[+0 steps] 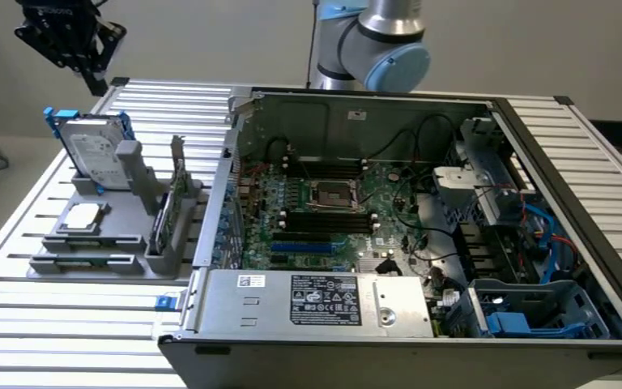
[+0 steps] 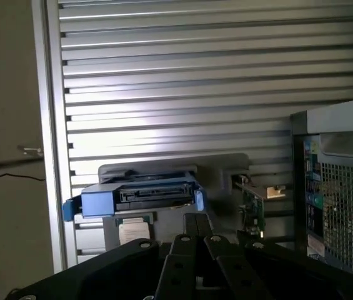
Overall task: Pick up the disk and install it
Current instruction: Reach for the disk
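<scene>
Hand (image 1: 82,57) hangs above the disk (image 1: 93,152), well apart; fingers pressed together | disk stands upright in the grey holder (image 1: 95,263) on the counter (image 1: 30,324), beside the open case (image 1: 365,101) | risk: if you come down off-centre, you could clip a blue rail and tip the disk.

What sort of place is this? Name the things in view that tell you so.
Probably a robotics lab bench set up for computer assembly: a robot arm stands behind an open computer case on a slatted aluminium table, and a grey fixture beside it holds the disk on edge.
</scene>
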### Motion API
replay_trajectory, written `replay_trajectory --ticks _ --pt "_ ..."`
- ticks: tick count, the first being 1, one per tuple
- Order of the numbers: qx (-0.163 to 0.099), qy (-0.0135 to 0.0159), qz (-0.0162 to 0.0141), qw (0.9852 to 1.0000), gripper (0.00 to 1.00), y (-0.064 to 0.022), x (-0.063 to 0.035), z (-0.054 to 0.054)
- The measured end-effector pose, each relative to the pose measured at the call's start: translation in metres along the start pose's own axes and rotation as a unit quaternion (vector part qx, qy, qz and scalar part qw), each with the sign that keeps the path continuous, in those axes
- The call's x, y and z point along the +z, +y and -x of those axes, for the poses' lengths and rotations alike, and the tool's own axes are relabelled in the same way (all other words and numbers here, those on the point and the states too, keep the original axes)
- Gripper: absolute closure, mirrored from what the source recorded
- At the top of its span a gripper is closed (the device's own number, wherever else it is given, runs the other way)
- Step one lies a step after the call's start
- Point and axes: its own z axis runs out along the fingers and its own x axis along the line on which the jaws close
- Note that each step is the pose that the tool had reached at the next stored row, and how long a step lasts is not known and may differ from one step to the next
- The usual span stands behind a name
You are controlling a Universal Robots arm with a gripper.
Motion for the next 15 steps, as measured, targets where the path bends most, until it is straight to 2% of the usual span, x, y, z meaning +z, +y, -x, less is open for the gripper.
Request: replay_trajectory --ticks 8,15 --pt "-0.001 -0.0003 -0.0016 1.0 0.89 0.0019 0.0024 -0.035" --pt "-0.001 -0.0001 -0.0017 1.0 0.89 0.0018 0.0024 -0.036"
